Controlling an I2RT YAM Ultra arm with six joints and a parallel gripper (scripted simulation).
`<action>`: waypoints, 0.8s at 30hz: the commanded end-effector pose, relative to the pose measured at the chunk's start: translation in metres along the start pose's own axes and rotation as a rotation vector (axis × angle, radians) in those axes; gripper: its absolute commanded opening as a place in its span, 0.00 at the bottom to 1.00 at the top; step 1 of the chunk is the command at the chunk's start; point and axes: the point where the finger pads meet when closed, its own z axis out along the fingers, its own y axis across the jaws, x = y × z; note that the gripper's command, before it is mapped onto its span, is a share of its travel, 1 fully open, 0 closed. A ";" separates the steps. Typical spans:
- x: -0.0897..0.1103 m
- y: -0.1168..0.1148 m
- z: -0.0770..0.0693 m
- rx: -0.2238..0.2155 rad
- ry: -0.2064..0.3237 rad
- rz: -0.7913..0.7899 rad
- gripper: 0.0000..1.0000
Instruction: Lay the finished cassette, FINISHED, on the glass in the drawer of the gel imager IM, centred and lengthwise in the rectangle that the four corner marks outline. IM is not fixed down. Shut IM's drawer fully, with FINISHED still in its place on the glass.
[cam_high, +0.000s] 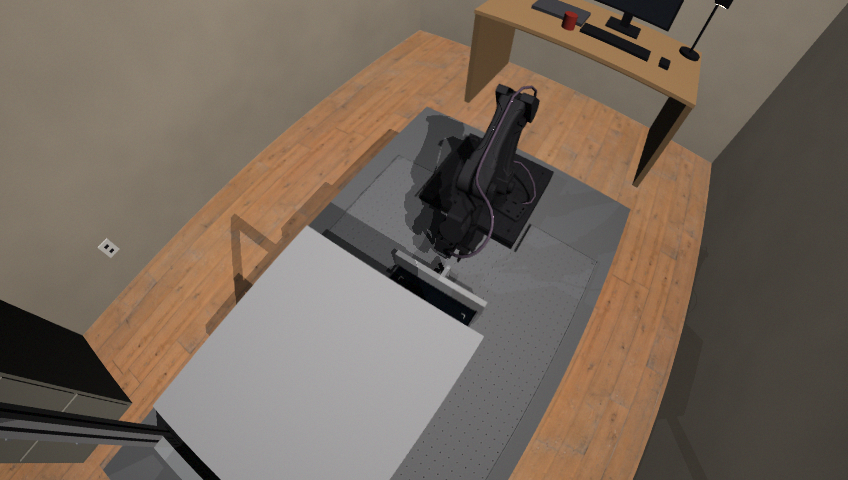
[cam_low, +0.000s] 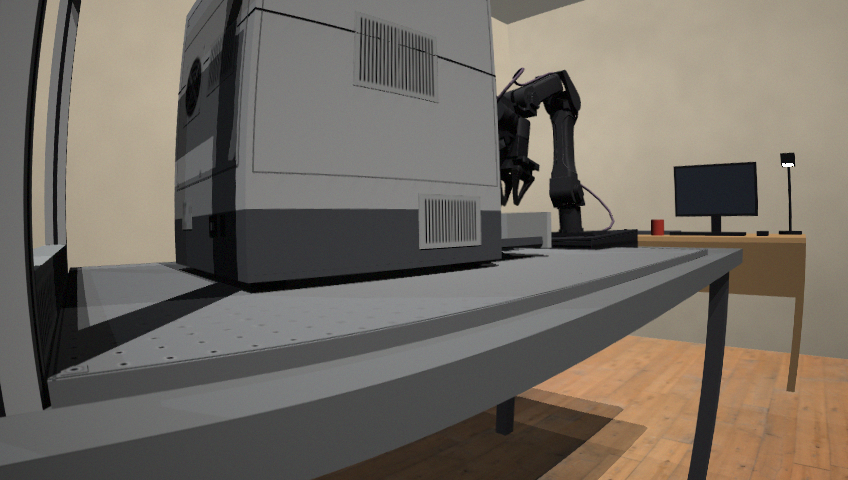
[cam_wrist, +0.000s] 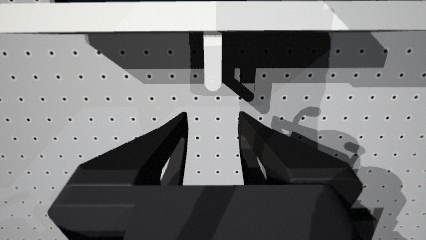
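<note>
The gel imager IM (cam_high: 321, 356) (cam_low: 357, 148) is a large grey box on the perforated table (cam_high: 523, 356) (cam_low: 357, 303). Its drawer (cam_high: 437, 278) (cam_low: 523, 228) sticks out a short way toward the arm, and a strip of dark glass (cam_high: 425, 291) with a white corner mark shows behind the drawer front. The drawer's pale front bar (cam_wrist: 125, 17) and its white handle tab (cam_wrist: 212, 65) (cam_high: 445, 272) show in the wrist view. My gripper (cam_wrist: 213, 120) (cam_high: 441, 256) (cam_low: 516, 199) hangs just above and in front of the handle tab, fingers partly apart with nothing between them. I cannot see the cassette FINISHED in any view.
The arm's black base plate (cam_high: 526, 205) (cam_low: 595, 239) sits behind the drawer. A wooden desk (cam_high: 630, 65) (cam_low: 767, 261) with a monitor stands far off the table. A dark cabinet (cam_high: 47, 356) is at the lower left.
</note>
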 end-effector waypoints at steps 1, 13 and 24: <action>-0.001 -0.001 0.007 0.011 -0.007 -0.007 0.35; -0.001 -0.002 0.023 0.009 -0.008 -0.006 0.35; -0.002 -0.002 0.032 0.007 -0.016 -0.005 0.35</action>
